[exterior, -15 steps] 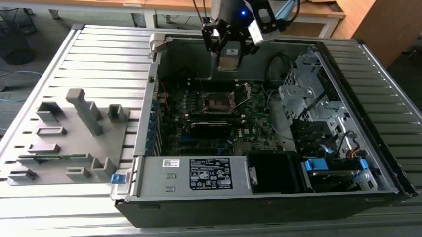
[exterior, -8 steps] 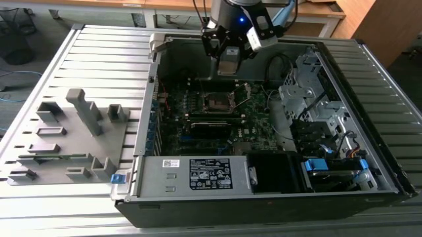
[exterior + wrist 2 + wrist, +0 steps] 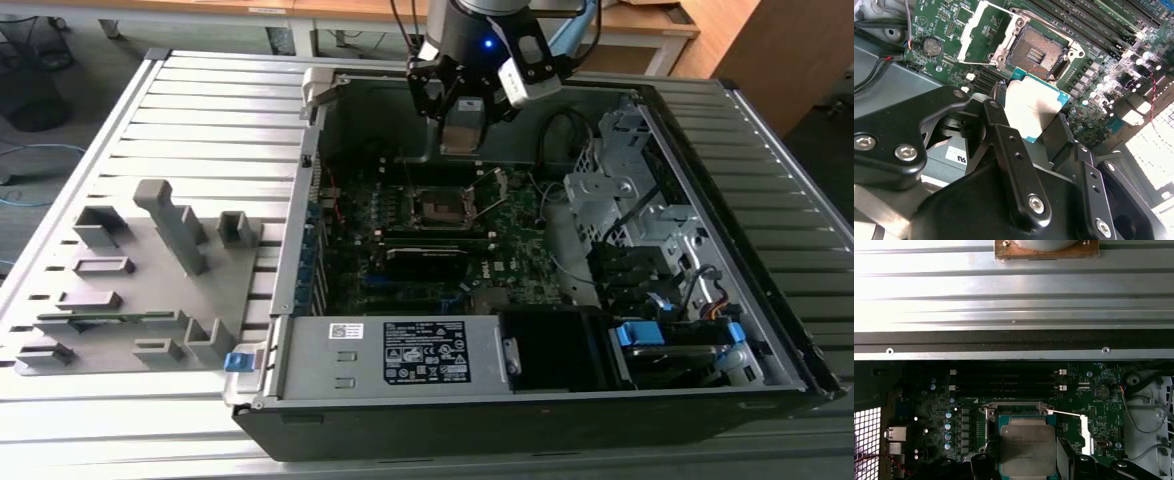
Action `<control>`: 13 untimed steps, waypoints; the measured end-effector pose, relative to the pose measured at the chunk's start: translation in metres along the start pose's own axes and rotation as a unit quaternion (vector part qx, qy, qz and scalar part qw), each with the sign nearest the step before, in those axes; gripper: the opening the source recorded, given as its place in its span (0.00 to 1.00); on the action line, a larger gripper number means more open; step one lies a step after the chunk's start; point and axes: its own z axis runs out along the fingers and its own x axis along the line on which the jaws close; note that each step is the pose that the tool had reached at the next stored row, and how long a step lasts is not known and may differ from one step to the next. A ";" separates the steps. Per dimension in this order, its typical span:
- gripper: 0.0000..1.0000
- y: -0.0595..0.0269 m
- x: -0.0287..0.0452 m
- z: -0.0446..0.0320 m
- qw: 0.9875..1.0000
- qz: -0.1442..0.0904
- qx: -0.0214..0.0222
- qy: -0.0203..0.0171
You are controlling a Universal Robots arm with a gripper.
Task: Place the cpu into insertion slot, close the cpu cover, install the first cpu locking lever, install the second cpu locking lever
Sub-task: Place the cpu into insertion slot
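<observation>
Gripper (image 3: 461,128) above open case (image 3: 747,330), jaws pinching cpu (image 3: 1034,107) by its edges, cpu held over bare slot (image 3: 1036,52), not touching, cover (image 3: 985,36) swung open beside slot.

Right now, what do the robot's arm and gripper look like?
The arm is a rounded grey and black tube with a small blue light glowing on it, a white box mounted at its wrist and thin dark cables alongside. The gripper is black, with jointed, bar-shaped fingers pinned by silver screws.
</observation>
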 end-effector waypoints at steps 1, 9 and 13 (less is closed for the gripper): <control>0.54 0.0000 0.0000 0.0000 1.000 0.000 0.000 0.000; 0.54 -0.0002 0.0000 0.0017 1.000 0.000 0.000 0.000; 0.54 -0.0002 0.0000 0.0025 1.000 0.000 0.000 0.000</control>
